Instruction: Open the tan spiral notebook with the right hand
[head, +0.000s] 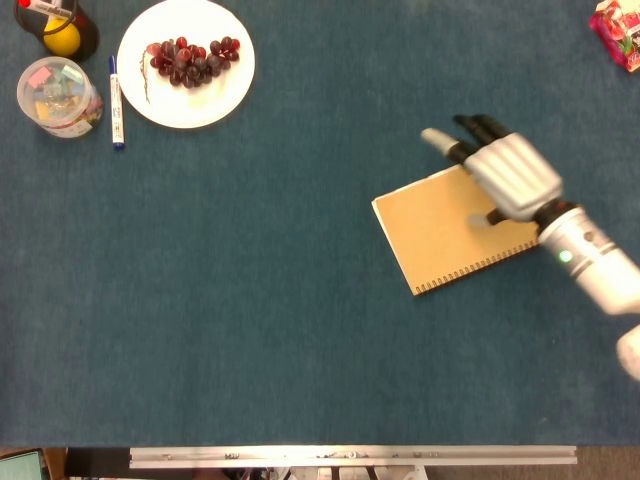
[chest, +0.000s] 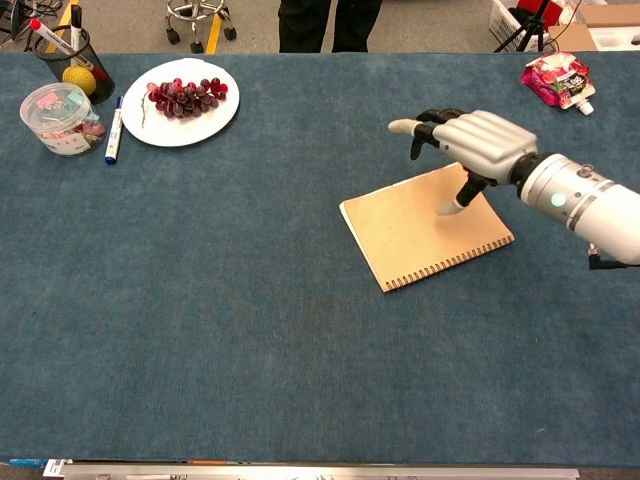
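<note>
Notebook (head: 450, 226) right of centre, hand (head: 505, 175) over its far edge; plate (head: 185, 62) (grapes (head: 190, 58) on it) far left

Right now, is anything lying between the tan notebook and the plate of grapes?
No. Head view shows only bare blue table cover between the notebook and the plate.

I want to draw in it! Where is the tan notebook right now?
The tan spiral notebook lies closed on the blue table, right of center in the head view, with the right hand over its far right corner.
</note>
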